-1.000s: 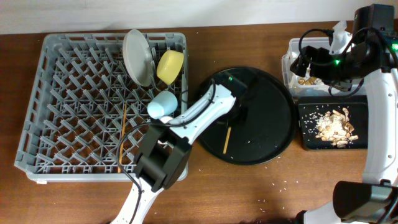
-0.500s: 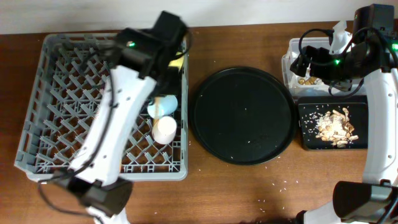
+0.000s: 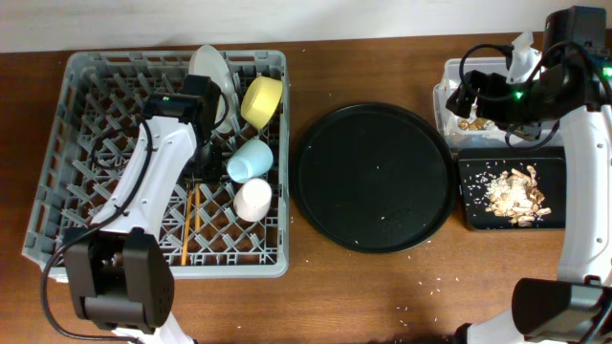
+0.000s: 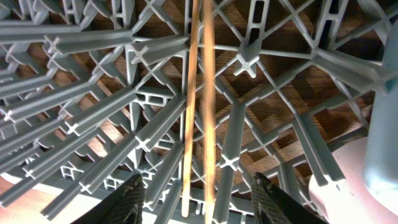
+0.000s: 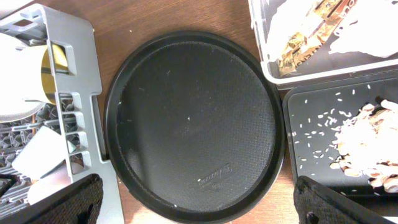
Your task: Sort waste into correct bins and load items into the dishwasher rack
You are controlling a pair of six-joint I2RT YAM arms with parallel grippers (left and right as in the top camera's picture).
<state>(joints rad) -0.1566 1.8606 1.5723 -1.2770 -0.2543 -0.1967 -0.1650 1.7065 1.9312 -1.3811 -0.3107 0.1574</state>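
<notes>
Pair of wooden chopsticks (image 4: 200, 93) lying side by side on grid of large grey plastic dishwasher rack (image 3: 86, 105), left gripper (image 4: 200, 198) above them, jaws apart, not gripping, right gripper (image 5: 199, 202) jaws wide apart, empty, over clear plastic container right of large round black tray (image 5: 193, 124)

A large round black tray (image 3: 373, 134) lies flat on the brown wood-grain counter (image 3: 382, 296), about midway between the far and near edges and slightly right of centre. It has a low raised rim all round. In the right wrist view the tray (image 5: 193, 124) shows a finely textured floor with a small embossed mark (image 5: 214, 176) toward its near side. A few tiny pale specks (image 3: 385, 218) lie on the tray's floor, and more specks (image 3: 435, 282) are scattered on the counter near its front edge. Beyond the counter's far edge runs a plain white strip (image 3: 287, 19).
</notes>
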